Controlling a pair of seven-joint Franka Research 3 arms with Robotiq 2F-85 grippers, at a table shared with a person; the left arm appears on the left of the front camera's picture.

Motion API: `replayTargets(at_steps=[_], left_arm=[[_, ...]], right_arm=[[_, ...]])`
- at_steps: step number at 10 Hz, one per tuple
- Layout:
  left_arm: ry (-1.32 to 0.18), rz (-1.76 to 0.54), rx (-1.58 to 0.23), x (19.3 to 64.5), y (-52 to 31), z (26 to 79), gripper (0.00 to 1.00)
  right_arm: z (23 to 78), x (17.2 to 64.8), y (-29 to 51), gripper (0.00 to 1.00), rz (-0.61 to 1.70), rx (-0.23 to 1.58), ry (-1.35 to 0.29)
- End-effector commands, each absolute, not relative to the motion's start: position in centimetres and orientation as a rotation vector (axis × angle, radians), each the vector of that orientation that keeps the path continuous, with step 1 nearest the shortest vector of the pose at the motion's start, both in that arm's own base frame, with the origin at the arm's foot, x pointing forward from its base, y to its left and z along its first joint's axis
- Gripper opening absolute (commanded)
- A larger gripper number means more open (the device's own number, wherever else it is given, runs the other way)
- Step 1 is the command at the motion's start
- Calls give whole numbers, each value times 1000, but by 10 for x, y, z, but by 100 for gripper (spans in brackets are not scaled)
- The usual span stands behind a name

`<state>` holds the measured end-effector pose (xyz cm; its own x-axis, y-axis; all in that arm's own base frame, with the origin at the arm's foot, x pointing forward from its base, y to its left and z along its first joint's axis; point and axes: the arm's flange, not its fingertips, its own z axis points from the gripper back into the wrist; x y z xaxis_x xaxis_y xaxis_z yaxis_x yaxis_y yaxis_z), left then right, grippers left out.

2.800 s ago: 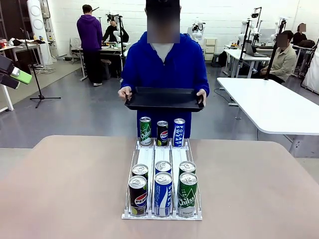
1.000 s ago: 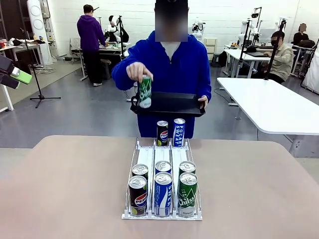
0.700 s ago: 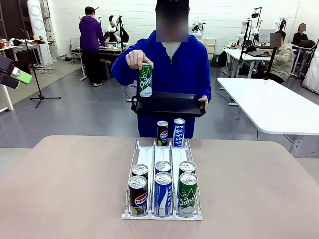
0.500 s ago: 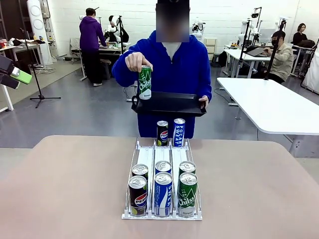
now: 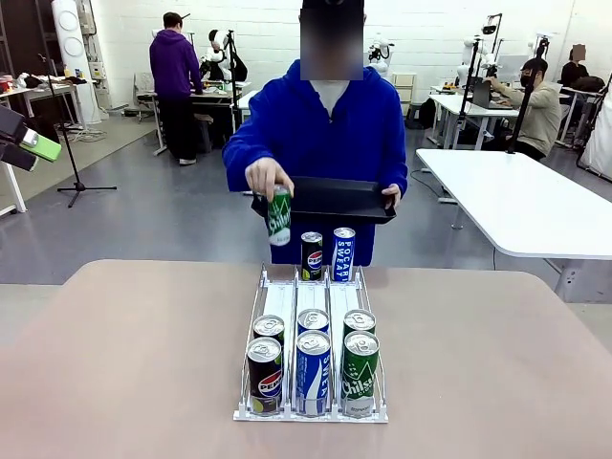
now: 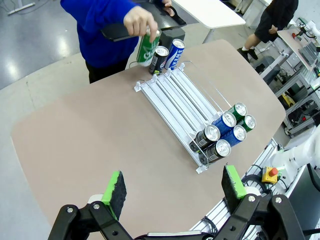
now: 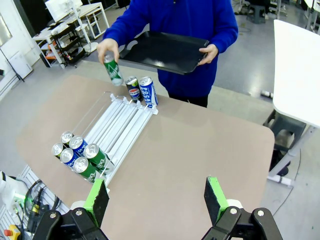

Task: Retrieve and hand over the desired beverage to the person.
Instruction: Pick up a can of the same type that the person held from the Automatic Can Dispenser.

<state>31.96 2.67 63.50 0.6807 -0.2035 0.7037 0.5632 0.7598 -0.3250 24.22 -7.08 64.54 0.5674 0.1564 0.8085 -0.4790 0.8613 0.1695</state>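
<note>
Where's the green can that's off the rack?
Front view, left of centre: the green can hangs in the person's hand over the rack's far-left end, next to the Pepsi can, at the black tray's left edge.

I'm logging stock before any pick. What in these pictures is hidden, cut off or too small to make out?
Front view: labels of the second-row cans, hidden behind the front-row cans.
Left wrist view: the black tray, mostly covered by the person's arm and cut by the top edge.
All views: the top of the green can, covered by the person's hand.
</note>
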Motion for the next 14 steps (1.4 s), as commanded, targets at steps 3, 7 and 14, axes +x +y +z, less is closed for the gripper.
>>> replayTargets(at_steps=[3, 7, 14], left_arm=[[-702, -469, -571, 318, 28, 636, 100], [-702, -469, -571, 318, 28, 636, 100], [-702, -469, -571, 318, 28, 636, 100]], right_arm=[[644, 242, -70, 100, 393, 404, -900], [644, 242, -70, 100, 393, 404, -900], [601, 291, 41, 100, 407, 281, -432]])
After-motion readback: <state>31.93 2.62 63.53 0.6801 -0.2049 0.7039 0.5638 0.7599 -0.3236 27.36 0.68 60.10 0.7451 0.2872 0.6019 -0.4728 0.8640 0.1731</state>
